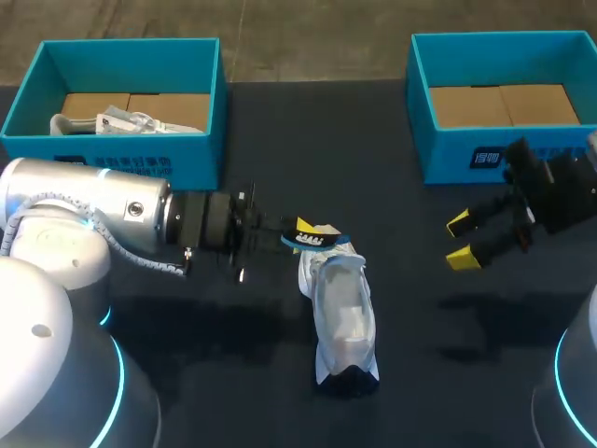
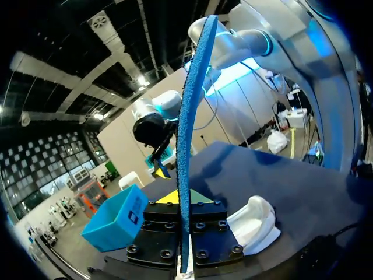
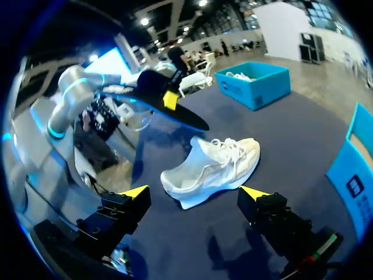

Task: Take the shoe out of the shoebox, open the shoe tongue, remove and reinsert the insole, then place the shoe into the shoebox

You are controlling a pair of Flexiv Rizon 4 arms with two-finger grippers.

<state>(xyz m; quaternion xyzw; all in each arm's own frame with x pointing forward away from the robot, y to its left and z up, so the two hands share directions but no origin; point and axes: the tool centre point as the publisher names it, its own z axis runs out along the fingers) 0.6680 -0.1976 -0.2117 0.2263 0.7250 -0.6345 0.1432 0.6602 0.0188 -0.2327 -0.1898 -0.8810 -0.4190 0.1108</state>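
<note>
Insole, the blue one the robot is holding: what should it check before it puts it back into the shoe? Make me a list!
1. Insole held tight: ok. The left gripper pinches it from both sides.
2. Insole fully out of the shoe: ok. It hangs above the table, apart from the shoe.
3. Shoe free to reach: ok. It rests on the table outside both boxes, with nothing on it.
4. Shoe held steady: not ok. The right gripper is open and off to the side, not touching the shoe.
5. Shoe opened wide enough for the insole: cannot tell.
</note>
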